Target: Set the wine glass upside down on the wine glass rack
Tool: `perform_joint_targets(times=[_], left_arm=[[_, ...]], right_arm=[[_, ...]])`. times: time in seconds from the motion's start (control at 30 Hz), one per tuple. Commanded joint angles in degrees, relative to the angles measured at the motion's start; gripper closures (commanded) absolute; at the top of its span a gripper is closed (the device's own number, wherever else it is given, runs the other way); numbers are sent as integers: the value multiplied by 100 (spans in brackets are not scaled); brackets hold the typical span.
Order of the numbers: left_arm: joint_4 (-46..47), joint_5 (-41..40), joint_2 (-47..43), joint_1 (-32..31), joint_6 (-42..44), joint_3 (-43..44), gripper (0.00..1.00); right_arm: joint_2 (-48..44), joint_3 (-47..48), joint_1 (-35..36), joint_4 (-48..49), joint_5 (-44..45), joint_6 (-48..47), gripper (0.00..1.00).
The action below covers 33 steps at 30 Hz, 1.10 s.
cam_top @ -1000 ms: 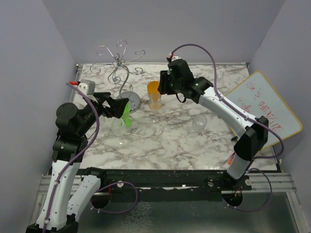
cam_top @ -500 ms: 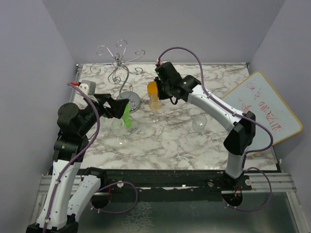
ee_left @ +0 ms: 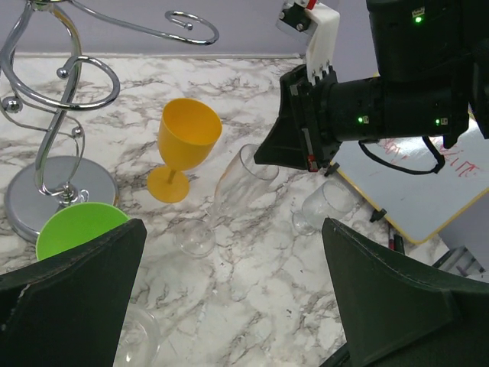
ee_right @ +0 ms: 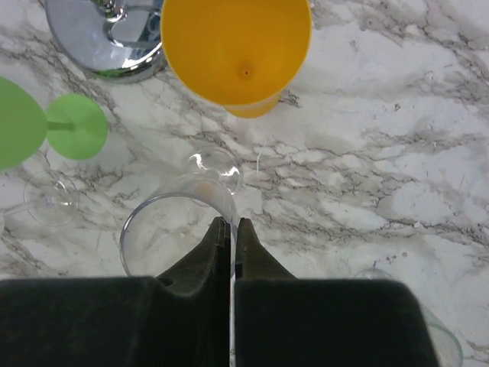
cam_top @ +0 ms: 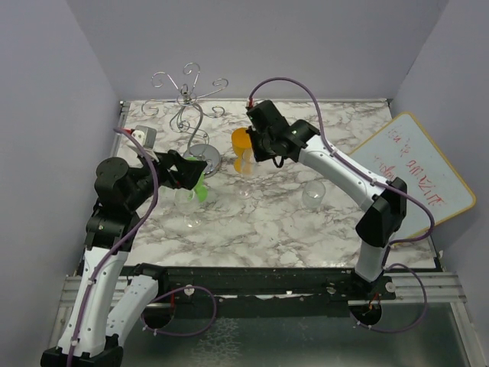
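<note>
My right gripper (ee_right: 231, 223) is shut on the rim of a clear wine glass (ee_right: 164, 229), one finger inside the bowl and one outside. The glass leans over, its foot (ee_left: 192, 237) low by the table; it also shows in the top view (cam_top: 245, 182), under the right gripper (cam_top: 257, 150). The wine glass rack (cam_top: 186, 93) is a silver wire stand with curled arms and a round base (ee_left: 53, 191), at the back left. My left gripper (ee_left: 233, 229) is open and empty, hovering in front of the rack (cam_top: 195, 172).
An orange goblet (cam_top: 242, 145) stands right beside the held glass. A green goblet (cam_top: 200, 185) stands by the rack base. Another clear glass (cam_top: 187, 202) stands under the left gripper. A clear glass (cam_top: 313, 193) stands to the right. A whiteboard (cam_top: 412, 172) leans at the right edge.
My right arm has swung left and lowered over the clear glass beside the orange goblet. The left arm has shifted slightly.
</note>
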Motion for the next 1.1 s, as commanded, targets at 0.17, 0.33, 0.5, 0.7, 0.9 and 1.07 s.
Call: perform_joint_targets(times=[0.17, 0.33, 0.5, 0.7, 0.9, 1.07], left_arm=[[-316, 182, -213, 31, -2078, 136, 1], [-233, 372, -168, 31, -3013, -93, 1], [-214, 586, 180, 27, -3113, 173, 1], [407, 575, 700, -295, -3666, 211, 1], [1056, -386, 1638, -1882, -3870, 824, 1], [1693, -1018, 2336, -2591, -4289, 1291, 1]], right_arm=[[-1697, -1664, 103, 498, -106, -63, 99], [-2796, -2680, 113, 1186, 267, 44, 100], [-3780, -3488, 109, 2020, 900, 116, 99], [-4613, -4103, 111, 2764, 1864, 320, 100], [-5095, -4300, 113, 3088, 2661, 417, 99], [-5525, -4435, 108, 3789, 2907, 304, 99]])
